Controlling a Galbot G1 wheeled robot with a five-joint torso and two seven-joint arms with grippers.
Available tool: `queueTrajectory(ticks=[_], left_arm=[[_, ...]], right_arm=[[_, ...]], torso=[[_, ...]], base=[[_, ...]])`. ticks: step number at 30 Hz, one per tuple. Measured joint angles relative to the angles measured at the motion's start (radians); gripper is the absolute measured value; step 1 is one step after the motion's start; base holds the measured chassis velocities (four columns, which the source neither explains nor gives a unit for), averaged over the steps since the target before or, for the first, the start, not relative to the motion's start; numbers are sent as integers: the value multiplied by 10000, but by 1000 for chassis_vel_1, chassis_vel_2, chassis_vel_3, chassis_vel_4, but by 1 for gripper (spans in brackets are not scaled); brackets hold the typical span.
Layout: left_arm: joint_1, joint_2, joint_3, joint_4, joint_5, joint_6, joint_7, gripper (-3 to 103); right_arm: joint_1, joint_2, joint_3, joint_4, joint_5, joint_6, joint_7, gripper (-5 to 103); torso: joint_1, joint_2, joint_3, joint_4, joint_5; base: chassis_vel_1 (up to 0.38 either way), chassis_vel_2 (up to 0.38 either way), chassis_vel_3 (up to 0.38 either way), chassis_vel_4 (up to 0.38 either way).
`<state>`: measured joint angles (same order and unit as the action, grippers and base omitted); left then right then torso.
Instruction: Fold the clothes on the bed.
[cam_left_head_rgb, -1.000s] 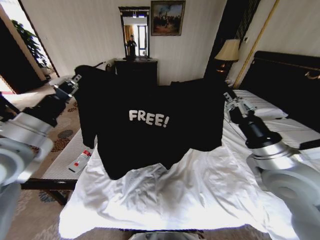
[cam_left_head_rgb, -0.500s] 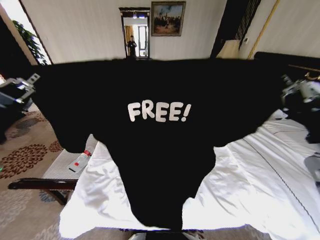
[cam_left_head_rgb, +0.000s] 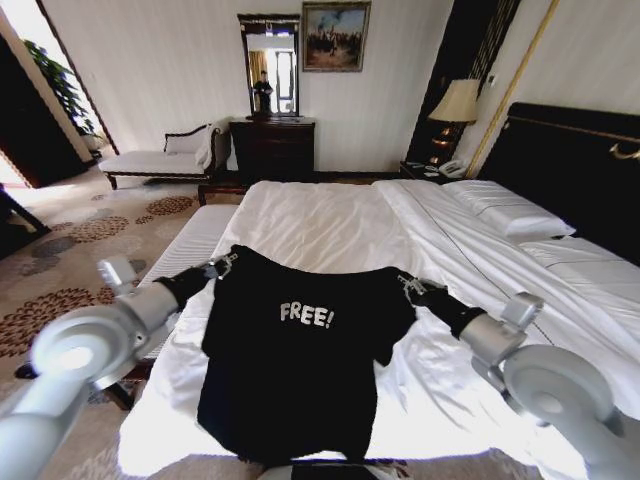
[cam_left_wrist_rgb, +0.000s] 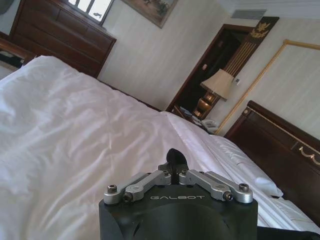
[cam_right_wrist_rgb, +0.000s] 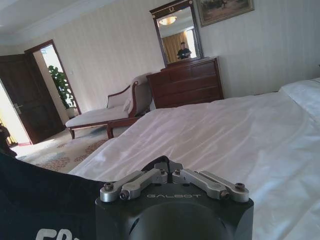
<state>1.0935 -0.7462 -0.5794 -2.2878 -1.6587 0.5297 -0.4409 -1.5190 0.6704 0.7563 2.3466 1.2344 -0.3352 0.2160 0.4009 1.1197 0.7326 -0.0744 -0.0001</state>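
The bed (cam_left_head_rgb: 330, 225) lies white and rumpled before me, and where a moment ago I held the T-shirt (cam_left_head_rgb: 300, 350) stretched high in the air, it is now being lowered towards the near end of the bed, so the spreading is still under way and folding has to wait. It hangs facing me, "FREE!" readable, sleeves out, hem at the foot edge. My left gripper (cam_left_head_rgb: 222, 265) and right gripper (cam_left_head_rgb: 410, 287) have jaws pressed together, each pinching a shoulder.
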Motion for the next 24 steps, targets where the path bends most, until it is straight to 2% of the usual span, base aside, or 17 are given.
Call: queueTrajectory(ticks=[5,10,13,14,15,17,19,20,23,24], left_arm=[[-265,-423,769,550,548,-96,41,2],[-202,-753,739,400,643,-217,156,2],[42,-938,3,-351,302,-417,370,2],[210,-980,-430,-763,5,-558,487,2],[210,-980,-430,-763,5,-558,487,2],[460,-1060,-1091,-1242,-306,-762,717,2],[762,-1306,-1857,-1819,-814,-1010,1118,2],[762,-1306,-1857,-1819,-814,-1010,1118,2],[885,-1634,-2556,-2136,-1196,-1453,1551,2],[856,-1653,-2629,-2147,-1197,-1539,1564,2]], right_arm=[[300,483,-519,-772,-605,379,-252,0],[473,870,-571,-871,-738,712,-575,0],[517,1275,-215,-668,-636,1273,-1134,0],[522,1463,17,-489,-337,1520,-1367,0],[522,1463,17,-489,-337,1520,-1367,0],[557,1655,271,-286,14,1834,-1701,0],[622,1881,548,-30,273,2333,-2470,0],[622,1881,548,-30,273,2333,-2470,0],[747,2090,788,148,186,3065,-3645,0],[782,2099,806,162,144,3164,-3737,0]], torso=[[-2,1,-1,-1,2],[-3,1,-2,1,-3],[-3,0,-2,1,0],[-3,1,-3,0,3],[-3,1,-3,0,3],[-5,1,-4,1,1],[-7,2,-4,3,-2],[-7,2,-4,3,-2],[-8,3,-4,1,-2],[-7,2,-4,1,-2]], base=[[0,0,0,0],[0,0,0,0],[0,0,0,0],[0,0,0,0],[0,0,0,0],[0,0,0,0],[0,0,0,0],[0,0,0,0],[0,0,0,0],[0,0,0,0]])
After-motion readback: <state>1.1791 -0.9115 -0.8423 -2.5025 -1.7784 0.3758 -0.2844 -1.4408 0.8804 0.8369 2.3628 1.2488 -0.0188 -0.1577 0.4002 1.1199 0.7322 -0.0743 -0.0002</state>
